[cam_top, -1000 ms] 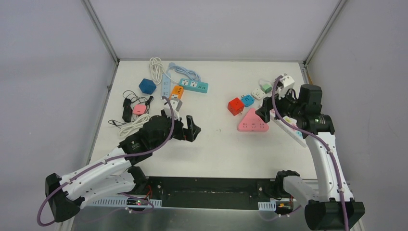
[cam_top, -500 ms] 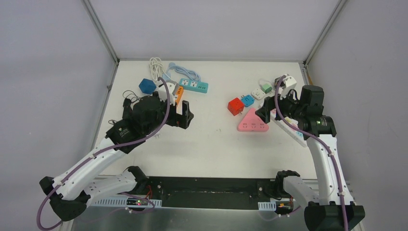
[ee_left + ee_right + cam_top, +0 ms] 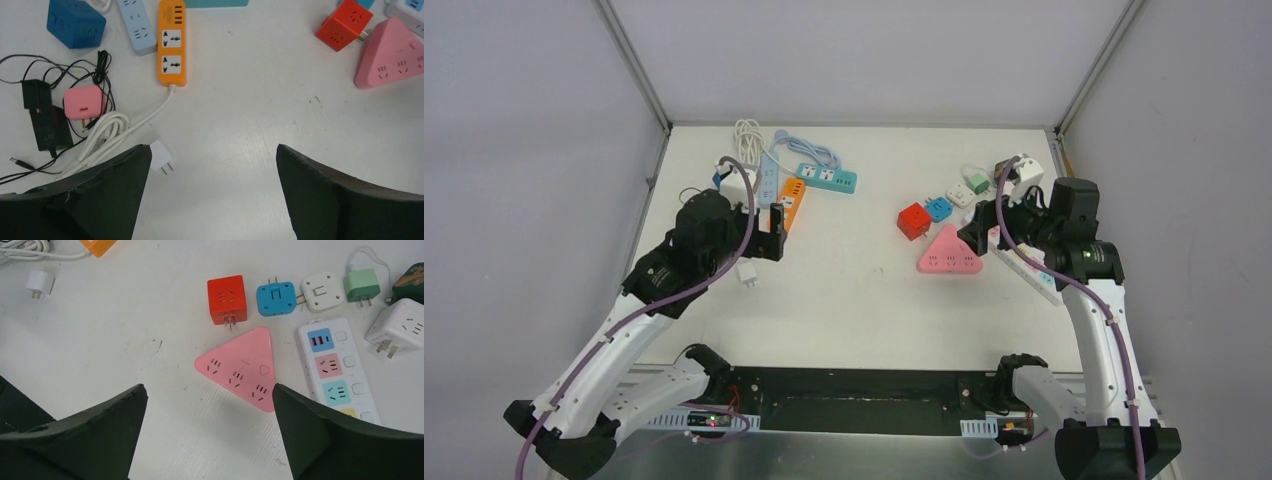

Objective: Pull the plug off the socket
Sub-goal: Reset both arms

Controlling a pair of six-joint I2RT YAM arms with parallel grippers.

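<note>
The orange socket strip (image 3: 791,195) (image 3: 172,42) lies at the back left with both outlets empty. A small white plug (image 3: 746,272) (image 3: 161,156) (image 3: 40,282) lies loose on the table nearer the front, prongs showing, apart from the strip. My left gripper (image 3: 776,235) (image 3: 212,150) hovers open just right of the plug, nothing between its fingers. Open too, my right gripper (image 3: 977,228) (image 3: 207,387) hangs over the pink triangular socket (image 3: 950,252) (image 3: 240,367).
Left side: a blue cube socket (image 3: 76,22), a pink adapter (image 3: 82,101), a black adapter (image 3: 47,130) and a coiled white cable (image 3: 107,132). Right side: a red cube (image 3: 227,297), a blue adapter (image 3: 276,298) and a white multicoloured strip (image 3: 337,370).
My left arm has swung left and back, uncovering the white plug lying on the table. The right arm has hardly moved. Both grippers stayed open.
</note>
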